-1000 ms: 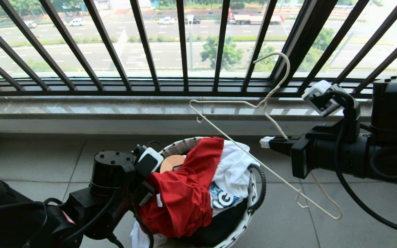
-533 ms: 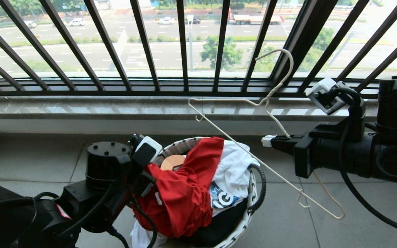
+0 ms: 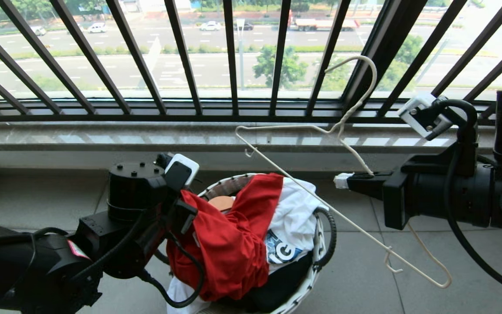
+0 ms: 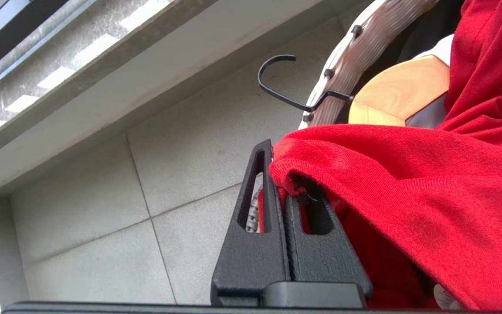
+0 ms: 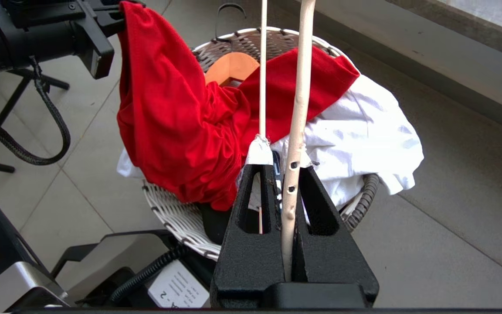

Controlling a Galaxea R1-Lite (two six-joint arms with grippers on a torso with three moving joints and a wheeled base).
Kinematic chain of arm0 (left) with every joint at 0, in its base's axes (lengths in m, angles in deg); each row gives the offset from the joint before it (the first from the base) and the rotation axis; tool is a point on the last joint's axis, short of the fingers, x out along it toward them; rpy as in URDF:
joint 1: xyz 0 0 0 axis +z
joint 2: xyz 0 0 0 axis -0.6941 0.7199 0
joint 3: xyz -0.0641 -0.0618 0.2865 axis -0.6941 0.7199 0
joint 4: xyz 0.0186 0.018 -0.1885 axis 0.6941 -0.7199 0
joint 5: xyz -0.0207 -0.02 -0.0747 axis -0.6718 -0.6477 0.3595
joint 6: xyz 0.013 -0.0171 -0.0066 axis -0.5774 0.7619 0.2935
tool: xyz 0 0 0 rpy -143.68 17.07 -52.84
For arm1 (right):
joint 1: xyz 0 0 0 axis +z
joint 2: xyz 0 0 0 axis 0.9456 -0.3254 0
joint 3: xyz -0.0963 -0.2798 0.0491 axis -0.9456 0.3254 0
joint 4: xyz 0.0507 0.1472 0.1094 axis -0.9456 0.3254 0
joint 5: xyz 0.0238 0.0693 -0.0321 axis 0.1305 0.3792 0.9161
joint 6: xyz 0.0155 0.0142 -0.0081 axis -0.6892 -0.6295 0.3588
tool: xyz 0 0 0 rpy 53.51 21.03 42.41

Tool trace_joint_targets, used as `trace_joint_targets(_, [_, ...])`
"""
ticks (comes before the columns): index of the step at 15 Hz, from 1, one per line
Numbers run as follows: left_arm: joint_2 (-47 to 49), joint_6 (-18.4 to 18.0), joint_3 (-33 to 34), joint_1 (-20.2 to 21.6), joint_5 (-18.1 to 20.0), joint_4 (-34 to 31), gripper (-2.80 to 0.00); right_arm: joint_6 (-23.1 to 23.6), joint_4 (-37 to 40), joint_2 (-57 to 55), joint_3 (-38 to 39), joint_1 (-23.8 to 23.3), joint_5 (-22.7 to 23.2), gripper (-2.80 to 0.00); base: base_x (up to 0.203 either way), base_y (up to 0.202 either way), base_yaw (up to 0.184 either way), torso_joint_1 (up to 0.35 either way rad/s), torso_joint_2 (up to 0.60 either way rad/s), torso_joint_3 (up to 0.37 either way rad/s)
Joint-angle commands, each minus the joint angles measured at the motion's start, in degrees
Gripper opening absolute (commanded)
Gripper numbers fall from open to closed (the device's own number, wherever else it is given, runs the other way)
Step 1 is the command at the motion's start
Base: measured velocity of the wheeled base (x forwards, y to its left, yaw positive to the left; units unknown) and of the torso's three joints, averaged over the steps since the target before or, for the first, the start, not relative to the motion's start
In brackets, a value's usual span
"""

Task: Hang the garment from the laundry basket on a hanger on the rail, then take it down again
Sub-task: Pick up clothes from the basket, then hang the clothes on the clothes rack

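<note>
The garment (image 3: 229, 244), a bright red T-shirt, lies partly in the white woven laundry basket (image 3: 317, 261), over other clothes. My left gripper (image 3: 183, 209) is at the basket's left side, shut on a fold of the garment (image 4: 408, 183) and holding that edge above the rim. To the right of the basket my right gripper (image 3: 342, 179) hovers, shut on the neck of the cream wire hanger (image 3: 277, 127), whose hook points up toward the bars. The right wrist view shows the hanger wire (image 5: 296, 109) pinched between the jaws, with the garment (image 5: 168, 122) beyond. The rail is out of view.
A white T-shirt with blue print (image 3: 294, 218), a dark garment (image 3: 277, 283) and a wooden hanger (image 3: 221, 203) share the basket. The black balustrade (image 3: 233, 56) and a stone ledge (image 3: 103, 139) stand behind. Grey floor tiles (image 3: 364, 283) surround the basket.
My left gripper has risen with the garment's edge, pulling more red cloth out of the basket. The right gripper has drifted right, and the hanger's hook stands slightly higher.
</note>
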Motion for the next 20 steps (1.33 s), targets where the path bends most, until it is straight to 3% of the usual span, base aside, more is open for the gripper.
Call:
trace_joint_targets(1, [-3.2, 4.1, -3.1, -0.1, 0.2, -8.5, -2.80, 0.0, 0.0, 0.7, -0.2, 0.3, 0.1, -2.80, 0.000, 0.000, 0.000, 0.000, 0.00, 0.000])
trace_joint_targets(4, [-6.5, 11.7, -7.5, -0.1, 5.3, -18.9, -2.80, 0.0, 0.9, 1.8, -0.3, 1.8, 0.1, -2.80, 0.000, 0.000, 0.000, 0.000, 0.00, 0.000])
trace_joint_targets(6, [-7.3, 14.7, -9.4, -0.1, 6.1, -21.7, -2.80, 0.0, 3.7, 2.2, -0.6, 2.9, 0.1, -2.80, 0.000, 0.000, 0.000, 0.000, 0.00, 0.000])
trace_joint_targets(9, [-10.1, 15.1, -9.7, -0.1, 8.5, -23.0, -2.80, 0.1, 6.4, 4.3, -1.4, 2.9, 0.0, -2.80, 0.000, 0.000, 0.000, 0.000, 0.00, 0.000])
trace_joint_targets(15, [-12.4, 18.0, -23.0, -1.6, 9.9, -41.7, -2.80, 0.0, 22.0, 9.3, -8.2, 3.0, 0.1, -2.80, 0.000, 0.000, 0.000, 0.000, 0.00, 0.000])
trace_joint_targets(16, [-12.2, 18.5, -24.4, -1.6, 11.8, -45.0, -2.80, 0.0, 24.0, 10.1, -9.1, 3.0, 0.4, -2.80, 0.000, 0.000, 0.000, 0.000, 0.00, 0.000])
trace_joint_targets(18, [-10.6, 19.9, -24.6, -1.7, 14.6, -45.4, -2.80, 0.1, 27.0, 11.3, -10.0, 3.0, 4.0, -2.80, 0.000, 0.000, 0.000, 0.000, 0.00, 0.000])
trace_joint_targets(20, [-8.9, 20.1, -25.4, -1.5, 15.0, -45.3, -2.80, 0.1, 29.8, 11.8, -10.7, 4.7, 7.0, -2.80, 0.000, 0.000, 0.000, 0.000, 0.00, 0.000])
